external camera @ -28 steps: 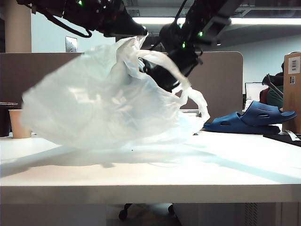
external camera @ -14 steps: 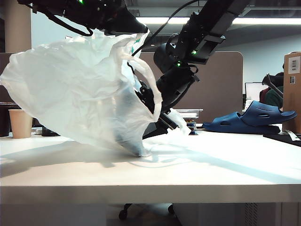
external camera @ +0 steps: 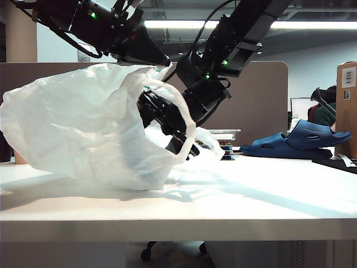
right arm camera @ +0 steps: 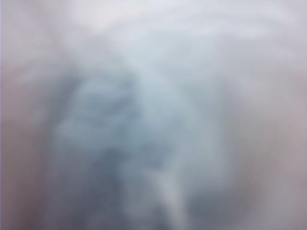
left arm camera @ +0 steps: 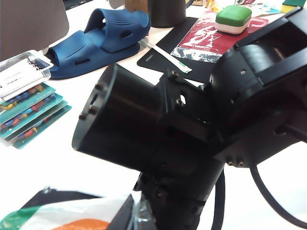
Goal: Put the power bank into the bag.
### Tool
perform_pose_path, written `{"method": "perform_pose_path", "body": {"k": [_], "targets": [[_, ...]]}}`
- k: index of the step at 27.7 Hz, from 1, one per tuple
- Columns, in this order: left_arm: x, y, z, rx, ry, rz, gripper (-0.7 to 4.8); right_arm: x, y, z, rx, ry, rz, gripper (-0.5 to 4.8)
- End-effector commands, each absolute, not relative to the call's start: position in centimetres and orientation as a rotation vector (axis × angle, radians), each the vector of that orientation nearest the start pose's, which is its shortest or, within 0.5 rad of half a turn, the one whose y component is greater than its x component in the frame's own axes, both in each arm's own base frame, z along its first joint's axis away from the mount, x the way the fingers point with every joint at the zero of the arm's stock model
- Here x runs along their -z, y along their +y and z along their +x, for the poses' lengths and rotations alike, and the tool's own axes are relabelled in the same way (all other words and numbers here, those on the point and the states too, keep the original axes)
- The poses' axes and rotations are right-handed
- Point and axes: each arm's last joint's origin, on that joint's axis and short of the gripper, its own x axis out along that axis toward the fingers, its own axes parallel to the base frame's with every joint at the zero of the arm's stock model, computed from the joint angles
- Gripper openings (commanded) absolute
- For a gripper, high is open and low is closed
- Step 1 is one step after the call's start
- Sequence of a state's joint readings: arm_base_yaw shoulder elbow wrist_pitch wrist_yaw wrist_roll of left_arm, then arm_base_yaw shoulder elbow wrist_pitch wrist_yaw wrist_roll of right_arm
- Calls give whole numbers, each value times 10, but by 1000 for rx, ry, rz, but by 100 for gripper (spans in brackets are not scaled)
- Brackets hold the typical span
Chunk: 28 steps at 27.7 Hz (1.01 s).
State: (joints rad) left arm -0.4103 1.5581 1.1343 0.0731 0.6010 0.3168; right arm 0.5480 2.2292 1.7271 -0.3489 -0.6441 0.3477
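The bag [external camera: 83, 125], crinkly translucent white plastic, lies billowed on the table with its mouth facing right. My left gripper [external camera: 162, 60] hangs above it, shut on the bag's top rim. In the left wrist view the green and orange printed edge of the bag [left arm camera: 62, 219] sits pinched at my left gripper [left arm camera: 136, 215]. My right gripper [external camera: 159, 114] reaches down to the left inside the bag's mouth, framed by a loop handle. Whether its jaws hold anything is unclear. Only blurred plastic fills the right wrist view. The power bank is hidden.
A dark blue slipper [external camera: 298, 140] [left arm camera: 96, 38] lies at the table's back right, beside a cardboard box [external camera: 347, 106]. A clear box on stacked teal cards [left arm camera: 24, 96] stands behind the bag. The right arm's black body [left arm camera: 168, 134] fills the left wrist view.
The bag has swung left and settled lower on the table. My right gripper has pushed leftward, deeper into its mouth. The left gripper has kept its hold on the rim.
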Motion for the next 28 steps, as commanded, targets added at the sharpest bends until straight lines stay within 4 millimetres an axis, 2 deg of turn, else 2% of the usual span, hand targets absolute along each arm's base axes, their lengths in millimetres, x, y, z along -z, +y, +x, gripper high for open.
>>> {"method": "perform_pose_path", "body": {"k": [1, 11, 15, 18, 20, 23, 25, 28], "targets": [[-293, -155, 315, 1050, 195, 249, -5, -190, 276, 403, -1044, 1036, 346, 198], [-292, -155, 315, 1049, 202, 249, -4, -185, 274, 400, -1021, 1101, 348, 203], [-292, -155, 315, 1049, 201, 249, -2, -184, 273, 398, -1017, 1117, 347, 253], [-292, -155, 315, 1049, 201, 249, -2, -184, 275, 397, -1020, 1123, 345, 267], [-292, -155, 315, 1049, 202, 249, -2, -184, 275, 396, -1018, 1134, 344, 296], [-292, -154, 315, 1014, 207, 257, -2, -181, 276, 393, -981, 1163, 325, 393], [-292, -153, 316, 972, 213, 267, -1, -180, 275, 392, -946, 1171, 311, 416], [-291, -152, 318, 928, 220, 277, -1, -179, 274, 392, -918, 1181, 300, 479]]}}
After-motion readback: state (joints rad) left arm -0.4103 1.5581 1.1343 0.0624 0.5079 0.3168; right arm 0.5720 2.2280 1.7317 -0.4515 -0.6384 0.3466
